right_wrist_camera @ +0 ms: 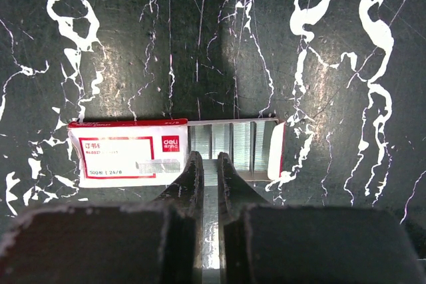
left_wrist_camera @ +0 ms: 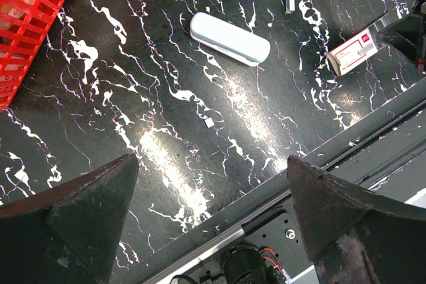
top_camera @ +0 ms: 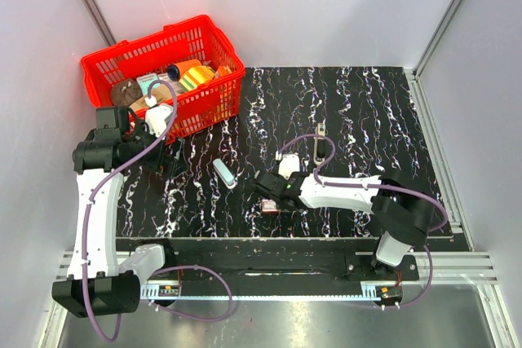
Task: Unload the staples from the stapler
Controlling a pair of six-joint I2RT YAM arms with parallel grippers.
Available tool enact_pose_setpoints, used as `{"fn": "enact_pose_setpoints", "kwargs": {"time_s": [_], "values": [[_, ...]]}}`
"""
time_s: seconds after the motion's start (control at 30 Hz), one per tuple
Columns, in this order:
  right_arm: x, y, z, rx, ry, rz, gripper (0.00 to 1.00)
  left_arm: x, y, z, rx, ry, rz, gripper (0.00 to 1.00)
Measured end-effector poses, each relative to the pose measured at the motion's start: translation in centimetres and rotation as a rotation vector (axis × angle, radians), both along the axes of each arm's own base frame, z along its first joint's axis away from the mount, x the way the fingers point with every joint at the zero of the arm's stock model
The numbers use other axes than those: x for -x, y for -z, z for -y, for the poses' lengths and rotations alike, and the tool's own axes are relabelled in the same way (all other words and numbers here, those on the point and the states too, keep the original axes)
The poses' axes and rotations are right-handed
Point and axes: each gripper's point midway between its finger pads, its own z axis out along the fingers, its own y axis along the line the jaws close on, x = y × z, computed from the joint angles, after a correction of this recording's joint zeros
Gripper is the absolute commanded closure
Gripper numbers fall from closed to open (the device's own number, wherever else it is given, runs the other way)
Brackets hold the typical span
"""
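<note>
here the stapler point(left_wrist_camera: 229, 38) is lying flat on the black marbled table point(top_camera: 367, 120), to the near right of the red basket point(top_camera: 102, 63) and just left of the staple box point(right_wrist_camera: 126, 154), with neither arm touching it. the left gripper point(left_wrist_camera: 213, 231) is hanging wide open over the table. the right gripper point(right_wrist_camera: 209, 167) is hovering at the box's slid-out staples point(right_wrist_camera: 233, 144), fingers almost together; i cannot tell whether they are pinching anything.
</note>
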Motion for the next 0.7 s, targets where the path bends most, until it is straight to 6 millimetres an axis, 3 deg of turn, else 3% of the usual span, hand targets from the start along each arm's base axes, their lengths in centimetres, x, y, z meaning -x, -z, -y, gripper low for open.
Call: {"fn": "enact_pose_setpoints", "kwargs": {"time_s": [0.37,0.53,0.7], "values": [[0.07,0.42,0.19,0.021,-0.009,-0.008,0.82,0.00,0.00,0.00,0.000,0.000,0.000,0.01],[0.07,0.42,0.19,0.024,-0.012,-0.008,0.69,0.00,0.00,0.00,0.000,0.001,0.000,0.01],[0.04,0.39,0.16,0.025,-0.017,-0.008,0.65,0.01,0.02,-0.01,-0.001,0.002,0.001,0.01]]}}
